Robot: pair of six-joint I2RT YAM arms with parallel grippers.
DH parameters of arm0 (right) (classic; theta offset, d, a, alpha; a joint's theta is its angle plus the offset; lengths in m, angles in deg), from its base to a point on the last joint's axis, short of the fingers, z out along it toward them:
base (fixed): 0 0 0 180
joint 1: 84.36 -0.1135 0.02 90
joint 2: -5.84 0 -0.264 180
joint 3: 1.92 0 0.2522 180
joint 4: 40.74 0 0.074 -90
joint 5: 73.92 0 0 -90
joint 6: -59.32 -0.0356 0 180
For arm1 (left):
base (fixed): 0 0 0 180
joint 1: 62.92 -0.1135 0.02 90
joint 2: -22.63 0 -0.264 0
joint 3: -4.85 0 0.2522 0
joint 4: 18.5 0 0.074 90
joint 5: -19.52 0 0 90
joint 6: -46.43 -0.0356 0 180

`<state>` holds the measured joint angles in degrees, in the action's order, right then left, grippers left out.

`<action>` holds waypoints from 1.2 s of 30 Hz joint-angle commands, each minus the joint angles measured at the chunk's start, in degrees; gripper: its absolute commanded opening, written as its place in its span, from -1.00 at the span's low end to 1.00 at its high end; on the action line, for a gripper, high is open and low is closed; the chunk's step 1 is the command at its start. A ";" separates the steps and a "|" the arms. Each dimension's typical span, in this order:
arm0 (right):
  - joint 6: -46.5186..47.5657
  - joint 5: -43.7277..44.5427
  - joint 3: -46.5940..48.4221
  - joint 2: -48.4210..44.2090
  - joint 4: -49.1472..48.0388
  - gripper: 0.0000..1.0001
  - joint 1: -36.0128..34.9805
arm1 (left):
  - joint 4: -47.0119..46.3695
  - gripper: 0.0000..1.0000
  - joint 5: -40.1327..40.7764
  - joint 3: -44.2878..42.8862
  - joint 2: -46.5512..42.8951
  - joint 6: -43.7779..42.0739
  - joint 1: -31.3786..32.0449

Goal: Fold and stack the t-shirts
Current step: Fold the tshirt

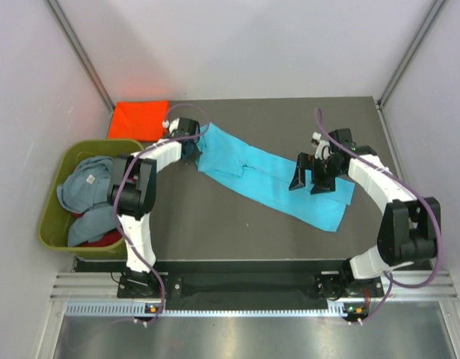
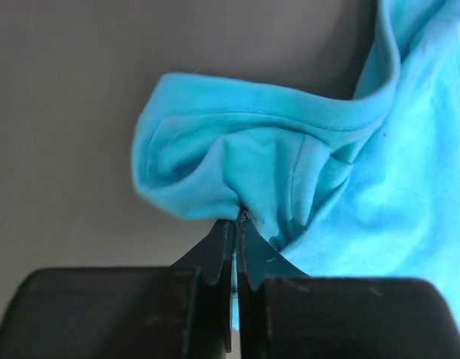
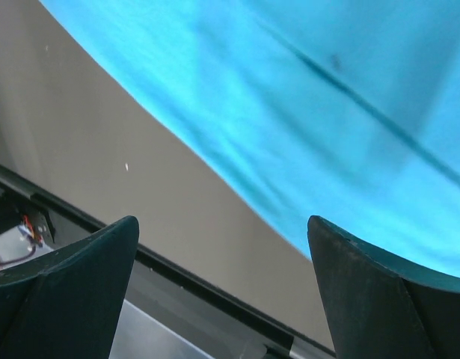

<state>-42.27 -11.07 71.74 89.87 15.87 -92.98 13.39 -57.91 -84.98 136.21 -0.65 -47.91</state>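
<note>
**Bright plain cloth on a dark grey table**

The turquoise t-shirt (image 1: pixel 271 176) is one even, bright blue-green, and a darker line crosses it in the right wrist view. At ten o'clock on the dark grey table (image 1: pixel 215 224) lies the plain orange-red t-shirt (image 1: pixel 140 120). At nine o'clock the olive-green tub (image 1: pixel 51 221) holds the grey-blue t-shirt (image 1: pixel 84 183), with the red t-shirt (image 1: pixel 102 241) showing at its six o'clock edge. The left gripper (image 2: pixel 237 221) and right gripper (image 1: pixel 310 182) are black. The arms (image 1: pixel 136 224) are white and black, and the cables (image 1: pixel 431 262) are purple.

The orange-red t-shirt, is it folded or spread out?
Folded: the orange-red t-shirt lies as a compact flat rectangle at the table's far left corner, no sleeves showing.
</note>
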 commanded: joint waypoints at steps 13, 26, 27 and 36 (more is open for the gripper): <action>-0.44 6.85 14.98 13.44 1.01 0.82 0.18 | -7.06 -1.00 -2.02 -40.63 28.35 -20.77 -7.97; -0.27 6.24 13.06 13.44 -0.40 0.75 3.61 | -0.12 -0.01 -0.28 -28.55 10.83 -20.33 -6.83; -0.10 6.15 12.01 12.92 -0.40 0.72 3.96 | 0.76 0.01 0.34 -26.43 8.44 -19.63 -6.74; -2.73 4.66 3.66 5.46 -2.33 0.47 7.48 | 5.86 -0.02 -5.81 -0.42 -22.15 -6.99 -0.78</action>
<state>-43.54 -5.06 77.35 101.82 15.37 -85.66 16.67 -61.01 -92.02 123.62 -14.31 -52.65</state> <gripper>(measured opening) 0.730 0.492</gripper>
